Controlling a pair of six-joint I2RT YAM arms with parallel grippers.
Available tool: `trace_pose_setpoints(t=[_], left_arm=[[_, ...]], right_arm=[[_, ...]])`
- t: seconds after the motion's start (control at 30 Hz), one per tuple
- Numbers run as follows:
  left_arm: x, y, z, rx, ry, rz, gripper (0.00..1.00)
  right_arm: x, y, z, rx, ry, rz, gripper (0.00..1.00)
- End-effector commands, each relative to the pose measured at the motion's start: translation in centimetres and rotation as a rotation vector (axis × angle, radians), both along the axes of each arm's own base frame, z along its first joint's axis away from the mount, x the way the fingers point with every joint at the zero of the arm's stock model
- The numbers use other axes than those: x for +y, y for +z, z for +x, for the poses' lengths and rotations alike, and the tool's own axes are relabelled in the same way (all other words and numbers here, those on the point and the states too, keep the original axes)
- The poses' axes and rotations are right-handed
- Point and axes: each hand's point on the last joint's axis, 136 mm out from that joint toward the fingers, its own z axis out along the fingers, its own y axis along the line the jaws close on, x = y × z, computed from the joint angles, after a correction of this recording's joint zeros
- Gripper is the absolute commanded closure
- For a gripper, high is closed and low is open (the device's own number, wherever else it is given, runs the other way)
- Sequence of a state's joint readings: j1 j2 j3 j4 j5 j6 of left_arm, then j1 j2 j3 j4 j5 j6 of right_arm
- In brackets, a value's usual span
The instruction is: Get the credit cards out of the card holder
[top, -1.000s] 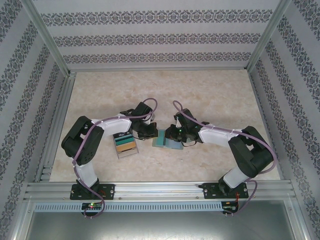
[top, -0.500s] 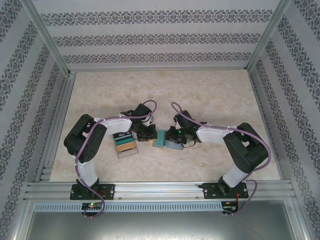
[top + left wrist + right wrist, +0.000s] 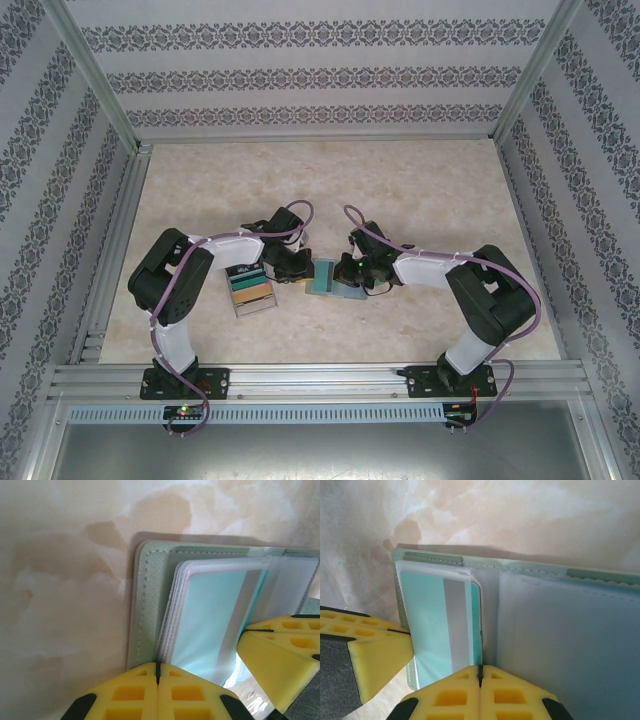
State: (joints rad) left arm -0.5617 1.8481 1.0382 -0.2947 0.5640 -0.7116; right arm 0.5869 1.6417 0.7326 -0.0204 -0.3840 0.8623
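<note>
Down toward the near middle of the worktop (image 3: pixel 420 190), we've got the card holder (image 3: pixel 330 284) lying open, right between the two arms. The left gripper (image 3: pixel 293 266) sits just off its left edge and the right gripper (image 3: pixel 347 272) is over its right side, both low. A clear tray of coloured cards (image 3: pixel 252 290) sits on the worktop just beside the left gripper, apart from the holder.

From the left wrist camera we see the sage-green cover (image 3: pixel 137 610) flat on the marbled surface. A stack of clear sleeves (image 3: pixel 169 625) is lifted off it, and a teal card (image 3: pixel 210 625) with a grey stripe sits in the front sleeve. The left fingers (image 3: pixel 127 695) are pressed together with no gap showing, and their seam lines up with the edge of the sleeve stack. We honestly can't tell if a sleeve is nipped in there or if they're just butted up against it.

The right wrist camera shows much the same from the other side. The right fingers (image 3: pixel 512 695) are pressed together too, and their seam sits at the inner edge of the card's sleeve, close to the fold. Again, we can't tell if any plastic is caught. The left arm's yellow fingers come in from the left in this view and touch the outer edge of the leaf carrying the card. The other leaf lies flat under a cloudy sleeve.
</note>
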Motion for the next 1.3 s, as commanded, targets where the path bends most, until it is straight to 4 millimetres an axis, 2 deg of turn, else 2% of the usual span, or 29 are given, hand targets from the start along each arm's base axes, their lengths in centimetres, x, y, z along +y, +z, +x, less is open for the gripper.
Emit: trace_pose_setpoints(t=[0.0,0.2,0.37,0.43,0.57,0.63,0.7,0.9,1.17,1.27], left_arm=[[1.2,-2.1,-0.9,0.048,0.011,0.094,1.00],[1.4,-2.2,-1.0,0.049,0.016,0.097,1.00],[1.1,-1.9,-0.9,0.046,0.005,0.084,1.00],[1.0,-1.9,-1.0,0.047,-0.001,0.084,1.00],[0.9,-2.1,-1.2,0.055,-0.008,0.080,1.00],[0.8,-2.2,-1.2,0.059,-0.012,0.075,1.00],[0.7,-2.3,-1.4,0.063,-0.016,0.074,1.00],[0.6,-2.2,-1.4,0.061,-0.021,0.076,1.00],[0.7,-2.0,-1.1,0.052,-0.023,0.082,1.00],[0.3,-1.1,-0.8,0.037,-0.021,0.063,0.97]], right_arm=[[-1.1,-0.3,-0.7,0.018,-0.013,-0.009,1.00],[-2.6,0.0,-1.0,0.008,-0.040,-0.008,1.00],[-2.0,0.0,-1.0,0.007,-0.024,0.009,1.00],[-1.8,0.1,-0.9,0.003,-0.020,0.012,0.78],[-1.6,-0.2,-0.6,0.002,-0.026,0.011,0.70],[-1.6,-0.5,-0.5,0.009,-0.029,0.011,0.71],[-1.3,-0.6,-0.5,0.013,-0.027,0.021,0.75],[-1.9,-0.4,-0.5,0.002,-0.034,0.005,1.00],[-4.9,0.6,-1.3,-0.016,-0.075,0.007,1.00],[-5.6,1.7,-1.7,-0.042,-0.069,0.021,1.00]])
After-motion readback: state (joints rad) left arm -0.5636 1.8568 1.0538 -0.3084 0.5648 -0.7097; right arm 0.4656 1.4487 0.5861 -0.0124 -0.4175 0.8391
